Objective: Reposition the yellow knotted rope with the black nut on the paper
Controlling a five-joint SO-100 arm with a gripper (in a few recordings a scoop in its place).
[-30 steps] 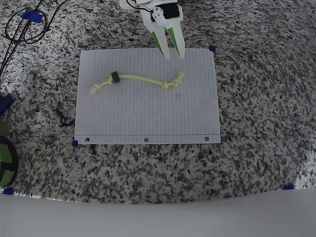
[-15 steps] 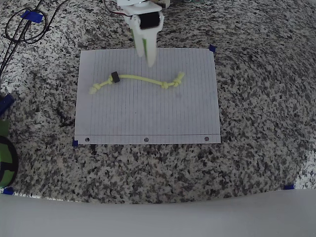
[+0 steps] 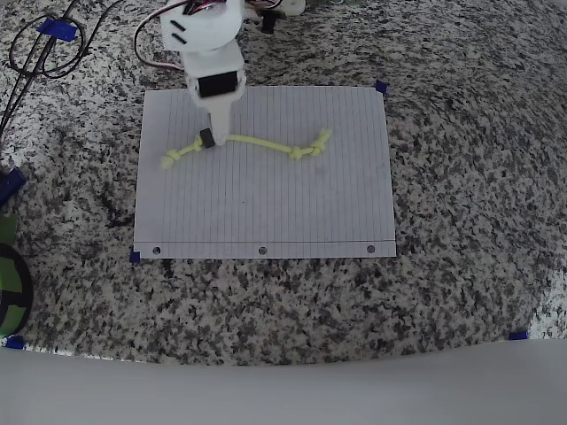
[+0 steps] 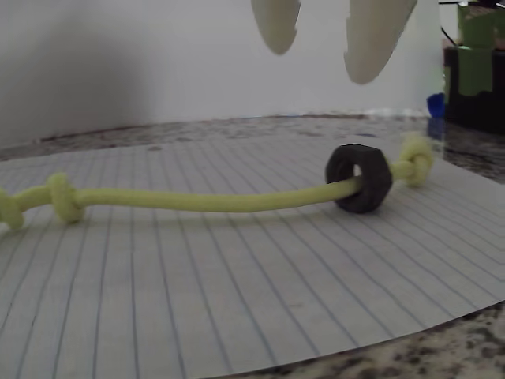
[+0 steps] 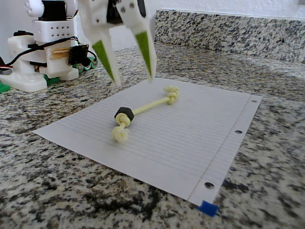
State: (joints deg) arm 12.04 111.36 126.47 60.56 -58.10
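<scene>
The jaws stand spread and empty above the black nut [image 5: 124,114], at nine o'clock along the yellow knotted rope [image 3: 248,142], likely its handiest grip.

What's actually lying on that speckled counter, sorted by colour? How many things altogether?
Yellow: 1, the knotted rope
Black: 1, the nut threaded on the rope
White: 1, the lined paper under both
Blue: 6 tape bits at the paper's corners and on the counter
Total: at least 9
</scene>
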